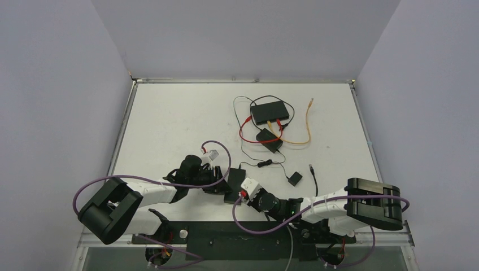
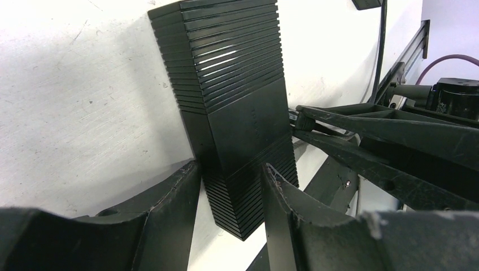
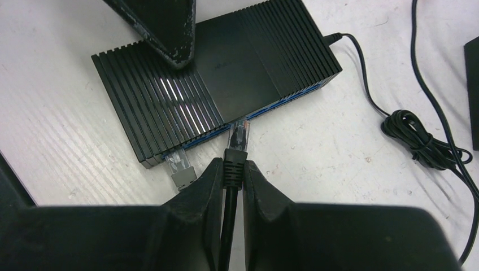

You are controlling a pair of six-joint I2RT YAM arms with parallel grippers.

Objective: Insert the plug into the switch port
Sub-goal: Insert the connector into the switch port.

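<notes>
The black ribbed switch [image 3: 254, 62] lies flat on the white bench [image 1: 169, 113] near its front edge, between the two arms. The left gripper [image 2: 231, 165] is part open at the case's left edge, one finger over its top, and is not gripping it. The right gripper [image 3: 233, 166] is closed tight on the black boot of the plug [image 3: 238, 132], with the black cable running back between its fingers. The plug's clear tip points at the blue port face along the switch's near side and touches it about midway along that side; how far it sits inside the port cannot be told. To the left of it on the same face, a second clear plug [image 3: 179, 164] with a grey boot sits at another port. A thin black power cord [image 3: 367, 84] leaves the far corner of the switch and runs through a tied coil [image 3: 418, 141] on the bench to a small black power adapter. Further back stands another black switch [image 1: 269, 111] with red and orange cables [image 1: 294, 140] looped beside it.
</notes>
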